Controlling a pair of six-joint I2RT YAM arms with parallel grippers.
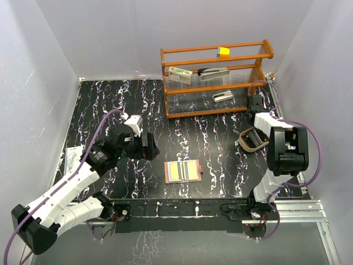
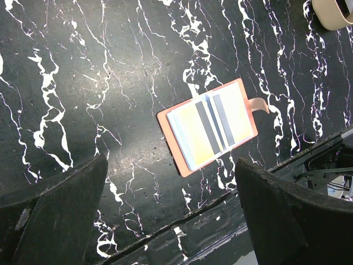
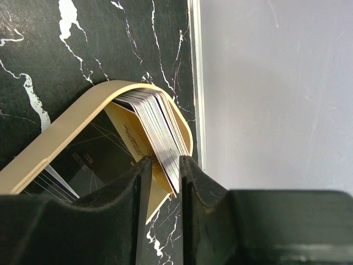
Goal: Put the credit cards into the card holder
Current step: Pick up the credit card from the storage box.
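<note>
The card holder (image 1: 167,172) lies open and flat at the table's front middle, reddish-brown, with a small tab on its right. Its own sleeves lie open on it, yellow-orange with dark stripes and one light blue edge; the left wrist view shows the holder (image 2: 164,124) and these sleeves (image 2: 212,130). My left gripper (image 1: 149,148) hovers just left of the holder, open and empty (image 2: 171,164). My right gripper (image 3: 162,165) reaches into the tan oval tray (image 3: 66,132) and is closing on a stack of upright credit cards (image 3: 157,118). In the top view the arm mostly hides it.
A wooden rack (image 1: 215,83) with several small items stands at the back. The tan tray (image 1: 251,141) sits by the right wall (image 3: 276,94). A white printed packet (image 1: 73,160) lies at the left edge. The table's front edge (image 2: 182,221) runs just below the holder.
</note>
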